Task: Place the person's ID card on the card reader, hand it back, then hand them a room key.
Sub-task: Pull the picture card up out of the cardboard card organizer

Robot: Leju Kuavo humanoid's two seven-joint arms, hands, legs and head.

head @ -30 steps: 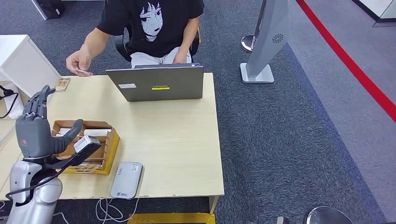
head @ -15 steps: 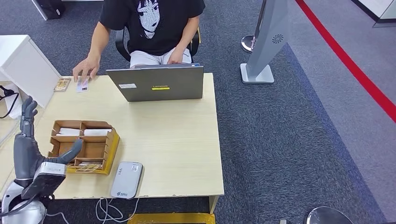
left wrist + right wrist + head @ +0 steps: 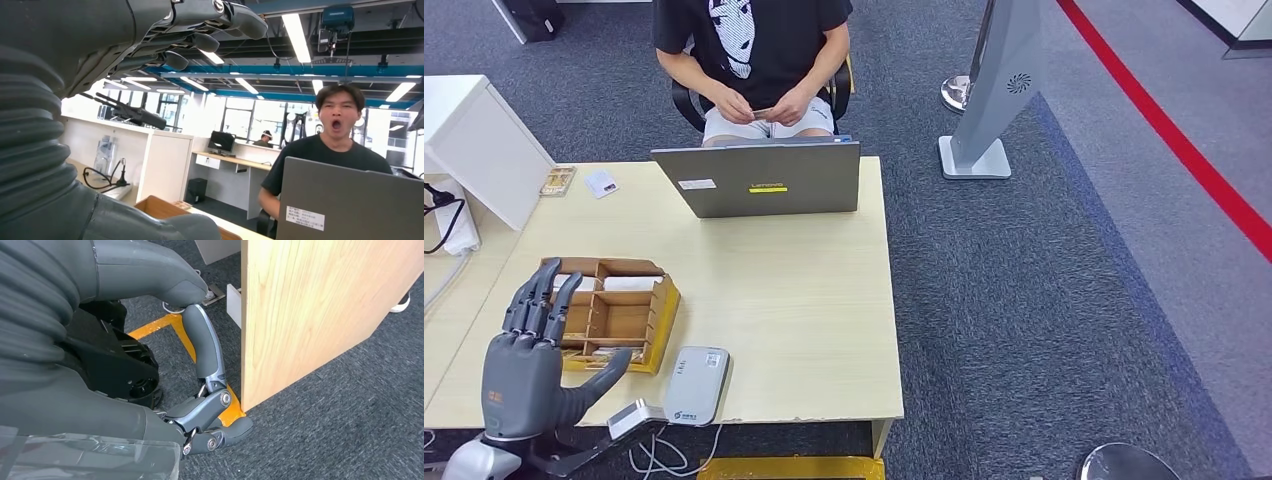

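Note:
A white card (image 3: 601, 183) lies at the table's far left corner, beside a small brown item (image 3: 557, 181). The seated person (image 3: 759, 50) holds another small card (image 3: 764, 110) in both hands over the lap. The grey card reader (image 3: 696, 385) lies at the table's front edge. My left hand (image 3: 524, 365) hovers at the front left corner, fingers spread and holding nothing, just left of the reader; the left wrist view shows its fingers (image 3: 200, 30) extended. My right hand (image 3: 205, 405) hangs beside the desk's side panel (image 3: 310, 305), loosely bent and holding nothing.
A wooden organizer (image 3: 661, 305) with cards in its compartments stands in front of my left hand. An open grey laptop (image 3: 759, 180) faces the person. The table's (image 3: 794, 290) middle is bare. A white cabinet (image 3: 474, 140) stands at the left, a grey stand (image 3: 999, 90) at the right.
The person laid the white card on the table's far left corner and drew one hand back to the lap. My left hand dropped from above the organizer to the front left corner.

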